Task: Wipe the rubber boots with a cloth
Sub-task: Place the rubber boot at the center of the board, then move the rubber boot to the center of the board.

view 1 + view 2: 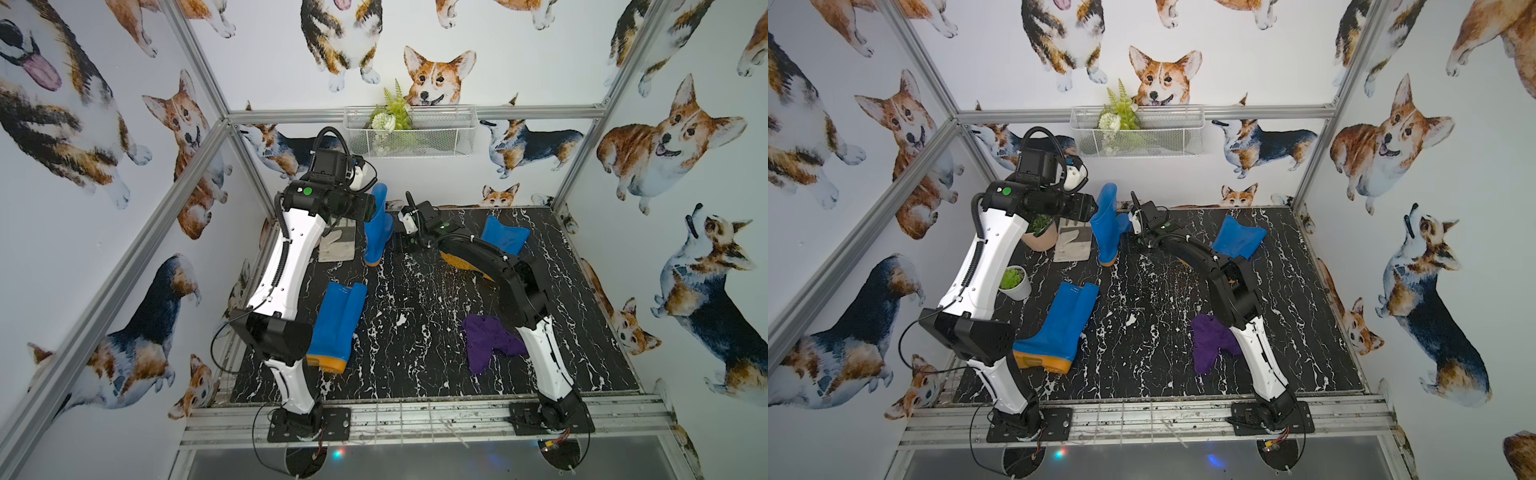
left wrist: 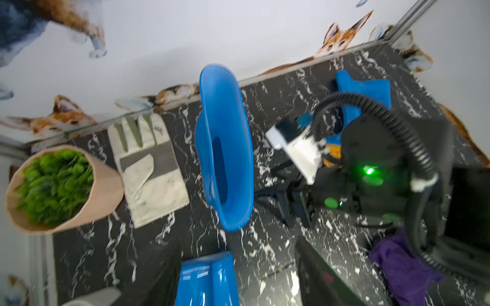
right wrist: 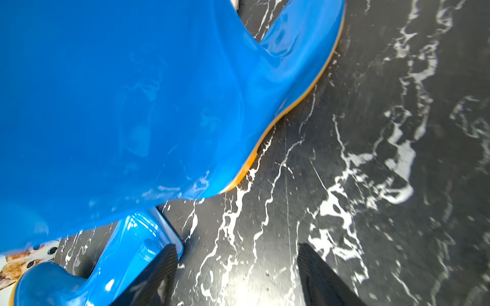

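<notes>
One blue rubber boot (image 1: 378,224) stands upright at the back, seen from above in the left wrist view (image 2: 225,148). A second boot (image 1: 338,328) lies at the front left. A third boot (image 1: 505,237) lies at the back right, partly behind my right arm. The purple cloth (image 1: 488,340) lies crumpled on the floor beside my right arm, held by nothing. My left gripper (image 2: 236,241) is open and empty, close to the upright boot's top (image 1: 371,211). My right gripper (image 3: 236,254) is open and empty, low beside that boot's foot (image 3: 132,106).
A beige-and-white work glove (image 2: 148,169) lies flat left of the upright boot. A tan plant pot (image 1: 1040,232) and a white plant pot (image 1: 1015,282) stand by the left wall. A wire basket (image 1: 411,133) with greenery hangs on the back wall. The floor (image 1: 415,332) is black marble.
</notes>
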